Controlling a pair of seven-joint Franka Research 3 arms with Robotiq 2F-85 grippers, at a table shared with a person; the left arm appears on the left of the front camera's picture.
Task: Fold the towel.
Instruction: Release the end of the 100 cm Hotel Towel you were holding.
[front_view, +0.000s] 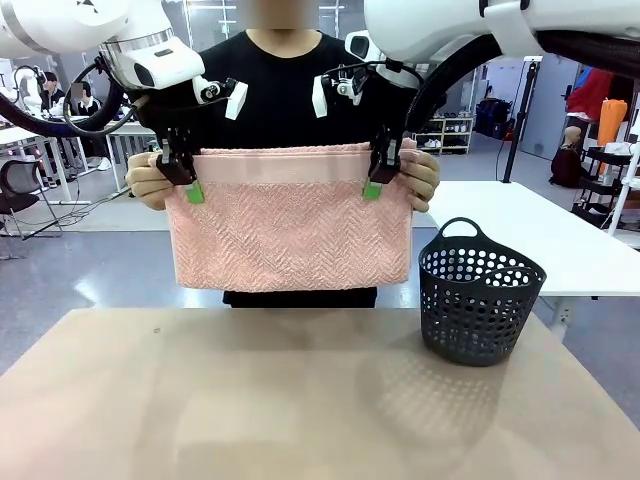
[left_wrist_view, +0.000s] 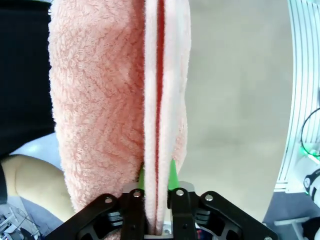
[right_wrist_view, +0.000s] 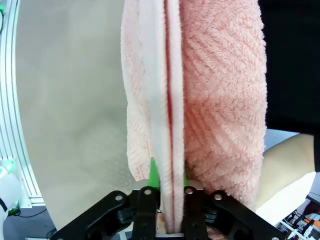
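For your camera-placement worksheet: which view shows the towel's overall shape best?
The front view: the whole towel hangs doubled, its top edge pinched by the left end effector and right end effector. Each wrist view gives a close look along its layered edges.

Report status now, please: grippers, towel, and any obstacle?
Left gripper and right gripper both shut on the towel, top edge. Towel doubled over, hanging above the table; person's hands at both ends. Basket to the right, apart.

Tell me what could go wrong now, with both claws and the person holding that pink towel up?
The left gripper and right gripper pinch the towel only at its top edge; a layer could slip out. The person's hands sit beside them and might get nipped. Lowered, the towel could catch the basket.
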